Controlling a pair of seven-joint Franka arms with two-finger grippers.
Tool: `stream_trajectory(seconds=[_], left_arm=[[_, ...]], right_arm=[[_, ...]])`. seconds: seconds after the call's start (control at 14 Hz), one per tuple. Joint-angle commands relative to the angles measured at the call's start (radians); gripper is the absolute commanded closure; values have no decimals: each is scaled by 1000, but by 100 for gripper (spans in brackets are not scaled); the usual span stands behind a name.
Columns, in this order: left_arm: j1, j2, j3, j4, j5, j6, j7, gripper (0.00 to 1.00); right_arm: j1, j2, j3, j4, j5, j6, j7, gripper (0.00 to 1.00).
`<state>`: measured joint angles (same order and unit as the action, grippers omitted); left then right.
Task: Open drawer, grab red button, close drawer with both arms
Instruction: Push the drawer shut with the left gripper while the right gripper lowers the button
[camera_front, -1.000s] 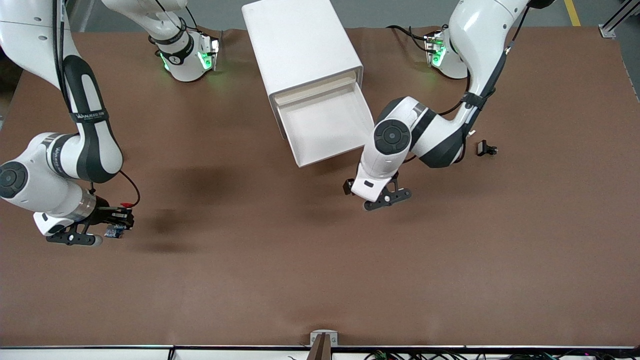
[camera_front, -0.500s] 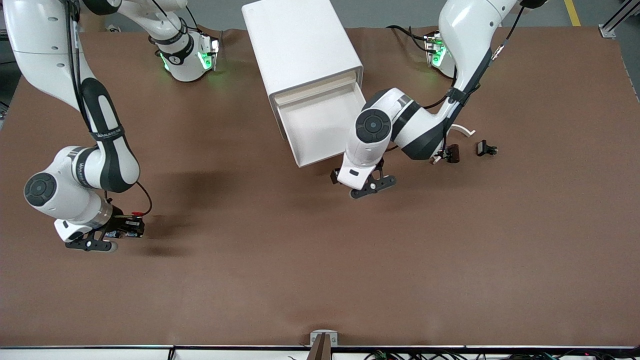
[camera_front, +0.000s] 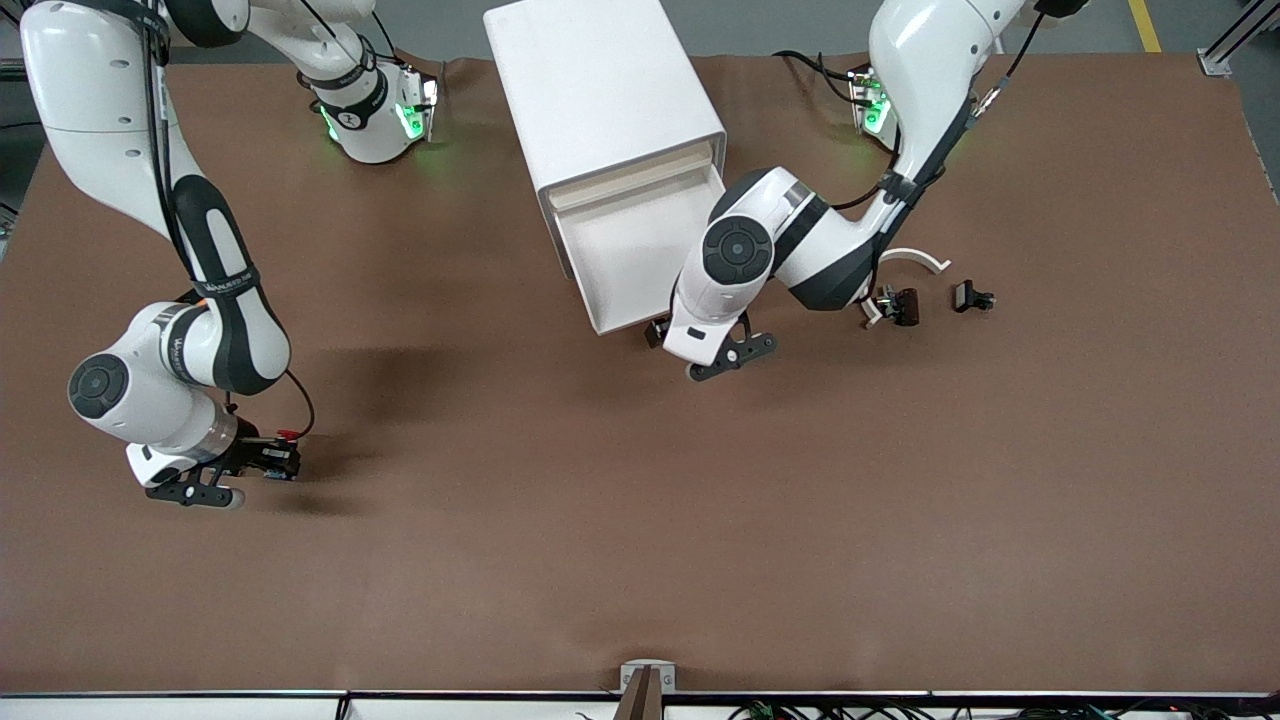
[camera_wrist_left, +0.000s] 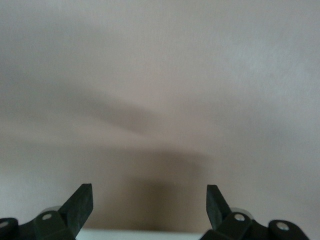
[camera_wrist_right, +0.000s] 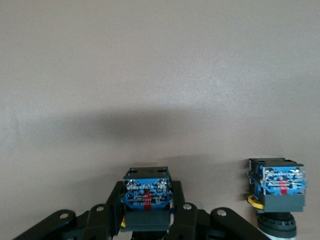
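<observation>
The drawer (camera_front: 640, 250) stands pulled out of the white cabinet (camera_front: 600, 90), and its white tray shows nothing inside. My left gripper (camera_front: 728, 357) hangs open just off the drawer's front edge, at the corner toward the left arm's end. In the left wrist view its fingers (camera_wrist_left: 84, 197) stand wide apart over bare table, gripper (camera_wrist_left: 150, 189) holding nothing. My right gripper (camera_front: 250, 468) is low over the table at the right arm's end, shut on the button (camera_front: 272, 466). The right wrist view shows the button's blue base (camera_wrist_right: 146, 196) between the jaws of the gripper (camera_wrist_right: 147, 210); its cap is hidden.
A second blue-based button block (camera_wrist_right: 277, 190) with a yellow ring shows beside my right gripper. Two small black parts (camera_front: 900, 305) (camera_front: 972, 297) and a white curved piece (camera_front: 915, 258) lie toward the left arm's end. A metal bracket (camera_front: 647, 680) sits at the table's front edge.
My left gripper has moved in toward the drawer's front edge, still open. My right arm has carried the button a little toward the table's middle.
</observation>
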<state>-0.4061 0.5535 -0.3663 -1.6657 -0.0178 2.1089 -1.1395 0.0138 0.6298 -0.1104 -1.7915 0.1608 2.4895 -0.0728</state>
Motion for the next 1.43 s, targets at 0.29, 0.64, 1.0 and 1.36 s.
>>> stream_trajectory(seconds=[0.29,0.64,1.0,1.36], left_arm=[[0,-3,-63,-5,-82,-61,-66,0],[-2,16,-123,-6,-90,-99,-120,0],[-3,42,-174,-6,-105,-101,-148,0],[-3,49,-177,-5,-227,-101,-144,0]], right_arm=[[-11,30,9,18,29,26,-22,100],[-17,39,11,17,29,26,-18,100],[-20,39,9,15,29,26,-16,100],[-20,48,9,15,29,26,-15,100]])
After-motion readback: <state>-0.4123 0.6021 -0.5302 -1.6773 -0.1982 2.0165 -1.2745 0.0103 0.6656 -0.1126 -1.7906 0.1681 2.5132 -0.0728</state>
